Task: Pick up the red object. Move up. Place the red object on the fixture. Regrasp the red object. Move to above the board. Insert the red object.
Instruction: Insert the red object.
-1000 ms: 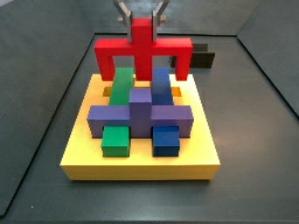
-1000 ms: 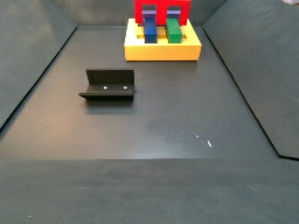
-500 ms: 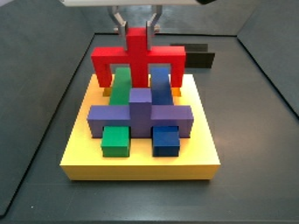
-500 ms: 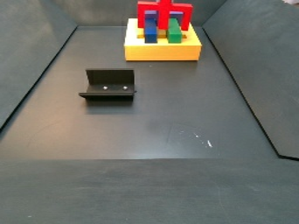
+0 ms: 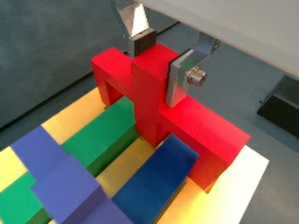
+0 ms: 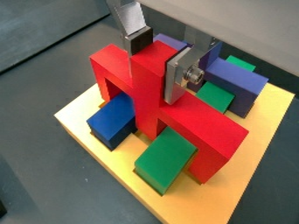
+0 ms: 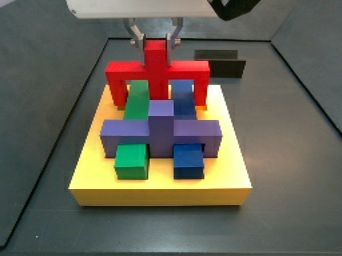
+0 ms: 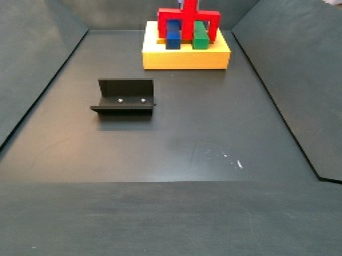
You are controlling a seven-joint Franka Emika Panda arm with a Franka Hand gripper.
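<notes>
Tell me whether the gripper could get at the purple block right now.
Probably not. The gripper is shut on the red object, which straddles the green block and blue block on the board; the purple block lies beside it, uncovered.

Lab test rig, bare dark enclosure, fixture (image 8: 124,97), hand (image 7: 158,42) above

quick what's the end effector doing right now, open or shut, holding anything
End effector: shut on the red object's central stub, holding it over the board, astride the green and blue blocks.
</notes>
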